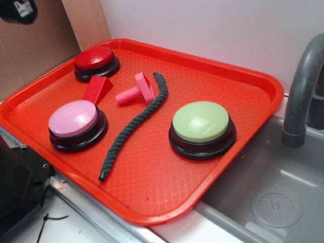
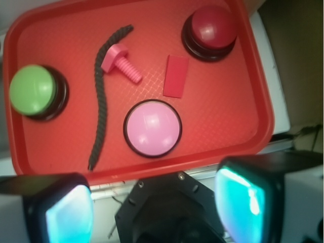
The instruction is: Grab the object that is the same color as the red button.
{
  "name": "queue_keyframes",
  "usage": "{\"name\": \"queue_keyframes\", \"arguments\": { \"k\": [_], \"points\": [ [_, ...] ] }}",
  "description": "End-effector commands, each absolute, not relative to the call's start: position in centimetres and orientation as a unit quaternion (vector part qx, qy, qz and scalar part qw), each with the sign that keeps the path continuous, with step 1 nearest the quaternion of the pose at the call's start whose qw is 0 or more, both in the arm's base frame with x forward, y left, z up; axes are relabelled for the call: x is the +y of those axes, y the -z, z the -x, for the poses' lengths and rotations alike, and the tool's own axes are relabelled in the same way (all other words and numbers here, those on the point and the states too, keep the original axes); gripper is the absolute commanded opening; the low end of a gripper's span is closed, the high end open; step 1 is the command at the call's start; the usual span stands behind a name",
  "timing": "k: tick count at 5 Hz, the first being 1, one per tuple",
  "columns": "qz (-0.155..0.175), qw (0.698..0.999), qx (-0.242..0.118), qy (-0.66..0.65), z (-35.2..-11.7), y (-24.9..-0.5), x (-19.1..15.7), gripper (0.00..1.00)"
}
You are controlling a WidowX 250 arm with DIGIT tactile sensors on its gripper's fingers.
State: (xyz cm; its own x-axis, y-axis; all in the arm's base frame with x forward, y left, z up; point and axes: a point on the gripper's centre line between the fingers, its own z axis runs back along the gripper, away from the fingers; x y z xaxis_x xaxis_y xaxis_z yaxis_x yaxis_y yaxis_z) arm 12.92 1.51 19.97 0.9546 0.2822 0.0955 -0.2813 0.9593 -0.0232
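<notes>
Three domed buttons share the red tray (image 1: 243, 76), and we find the red wedge block (image 2: 175, 76) lying flat on it between two of them: the red button (image 2: 209, 31) sits just beyond it toward the tray's far corner, and the pink-topped button (image 2: 153, 128) sits just nearer to us. In the exterior view the same red wedge block (image 1: 97, 89) shows its sloped face, close to the red button (image 1: 96, 62) and almost against the pink-topped button (image 1: 76, 124).

Our fingers (image 2: 68, 212) stand spread wide apart at the bottom of the wrist view, gripping nothing, their pads glowing teal. They hang over the tray's near rim, well short of the wedge block, which lies ahead of them and a little toward the right-hand finger; the pink-topped button is between the fingers and the block.

Beside the block lies a pink screw-shaped toy (image 2: 121, 63), touching a dark twisted rope (image 2: 101, 96). A pale green-topped button (image 2: 33, 90) sits well apart at the other side.

We can read no writing or brand marks anywhere.
</notes>
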Motion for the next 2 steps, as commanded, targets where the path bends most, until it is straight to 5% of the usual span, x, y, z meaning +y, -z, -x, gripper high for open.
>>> {"name": "queue_keyframes", "arguments": {
  "k": [1,2],
  "points": [
    [-0.050,0.956,-0.108,-0.269,-15.8,-16.6,4.9,1.00],
    [-0.071,0.939,-0.131,-0.309,-17.7,-14.2,6.4,1.00]
  ]
}}
